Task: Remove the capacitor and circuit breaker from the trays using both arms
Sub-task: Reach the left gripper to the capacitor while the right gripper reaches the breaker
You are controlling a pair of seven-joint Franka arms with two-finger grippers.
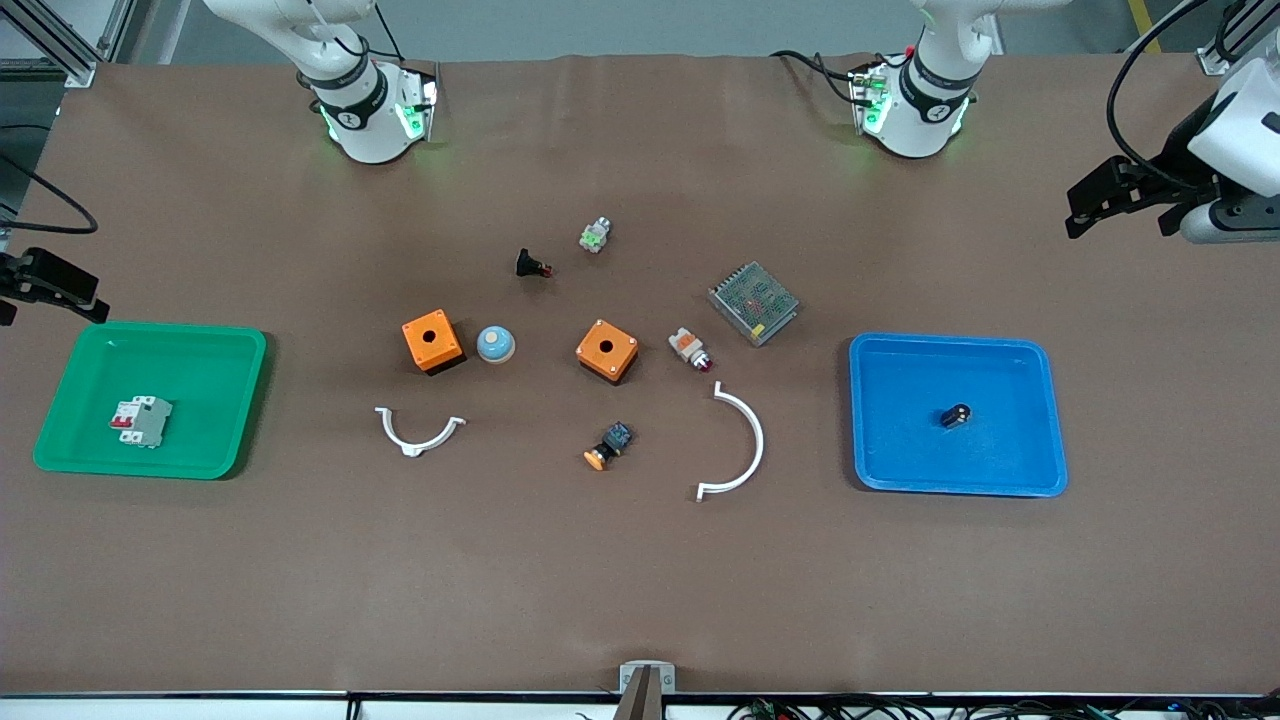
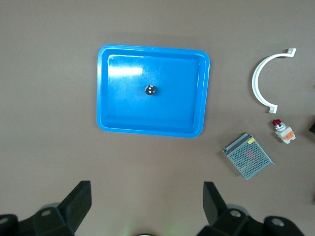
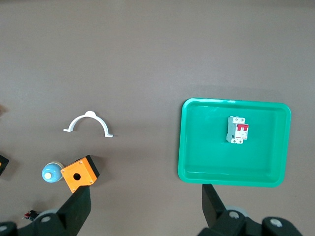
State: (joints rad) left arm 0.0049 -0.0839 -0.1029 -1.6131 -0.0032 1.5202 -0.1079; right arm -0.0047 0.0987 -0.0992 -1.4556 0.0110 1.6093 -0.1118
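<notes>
On the brown bench, nearest the front camera in the middle, lie a large white curved clip and an orange-capped button, with a smaller white clip toward the right arm's end.

The breaker, grey-white with red levers, lies inside the green tray at the right arm's end of the bench. The capacitor, a black stub with 2 pale dots, lies near the middle of the blue tray at the left arm's end.

Farther from the camera sit 2 orange boxes, a pale blue domed part just beside the 1st box, a white-and-orange part with a red tip, and a metal mesh module. Farther again are a black part with a red tip and a small green-and-silver part.

The left claw hangs high above bare bench beside the blue tray, its fingers spread wide and holding nothing. The right claw hangs high above bare bench beside the green tray, also spread wide and empty.
</notes>
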